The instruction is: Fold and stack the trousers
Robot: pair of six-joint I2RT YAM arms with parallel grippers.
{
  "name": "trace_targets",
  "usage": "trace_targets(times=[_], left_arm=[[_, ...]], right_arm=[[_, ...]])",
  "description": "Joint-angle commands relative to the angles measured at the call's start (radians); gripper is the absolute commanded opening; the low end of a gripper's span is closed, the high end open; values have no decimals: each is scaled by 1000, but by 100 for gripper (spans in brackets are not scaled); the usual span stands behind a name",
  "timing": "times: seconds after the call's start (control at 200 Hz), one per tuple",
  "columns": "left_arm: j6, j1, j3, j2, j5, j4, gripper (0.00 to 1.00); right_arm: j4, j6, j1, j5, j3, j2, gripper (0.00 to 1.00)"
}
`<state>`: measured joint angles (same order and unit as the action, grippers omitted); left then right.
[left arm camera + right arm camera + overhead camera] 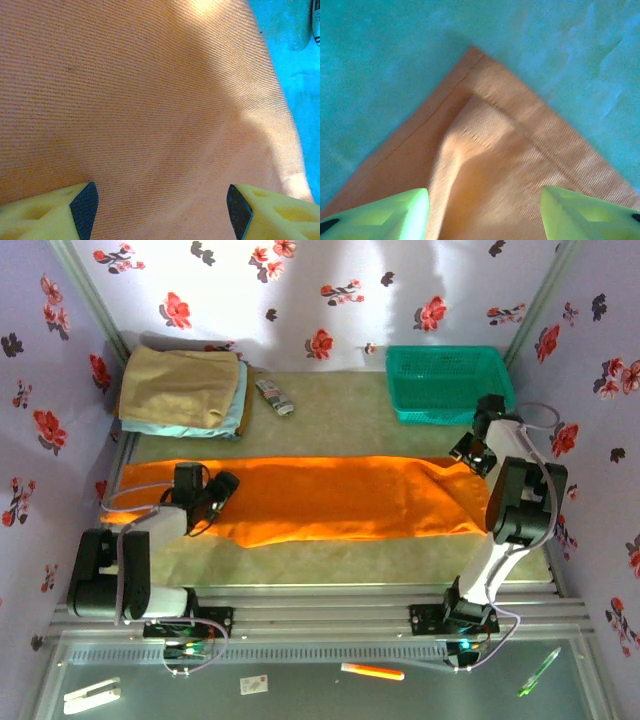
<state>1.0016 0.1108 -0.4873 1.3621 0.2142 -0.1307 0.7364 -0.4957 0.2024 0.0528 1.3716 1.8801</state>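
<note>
The trousers [320, 498] are bright orange and lie flat as one long band, reaching from under the left gripper [220, 492] across to the right gripper [468, 452]. Below the left gripper the cloth is smooth twill. Its fingers [82, 210] stand wide apart and hold nothing. The right gripper is also spread wide and grips nothing. Between its fingers [415, 212] lies a hemmed corner with one raised wrinkle (the stitch line is clear). Just beyond this gripper stands the green basket [445, 352], its mesh floor showing. Beyond the left gripper a tan garment [180, 380] lies folded on a blue garment [200, 430].
</note>
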Motion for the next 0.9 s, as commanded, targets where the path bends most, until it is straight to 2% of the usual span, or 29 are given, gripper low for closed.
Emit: trace_targets(times=[0.0,0.14,0.475,0.55,0.74,0.83,0.895], left_arm=[[-41,-7,23,-24,14,72,72],[-53,-10,28,-34,14,77,71],[-54,-15,33,-32,15,68,71],[-51,-14,33,-29,16,62,71],[-54,-14,33,-32,16,68,71],[-55,-14,38,-35,14,68,71],[-54,-15,39,-34,14,68,71]], right_arm=[[49,59,50,11,34,69,62],[61,67,52,-41,94,127,60],[9,6,40,-111,69,30,58],[30,-8,38,-130,108,78,61],[64,-26,4,-146,155,187,58],[41,-35,-12,-167,148,197,52],[46,-37,-17,-180,156,202,42]])
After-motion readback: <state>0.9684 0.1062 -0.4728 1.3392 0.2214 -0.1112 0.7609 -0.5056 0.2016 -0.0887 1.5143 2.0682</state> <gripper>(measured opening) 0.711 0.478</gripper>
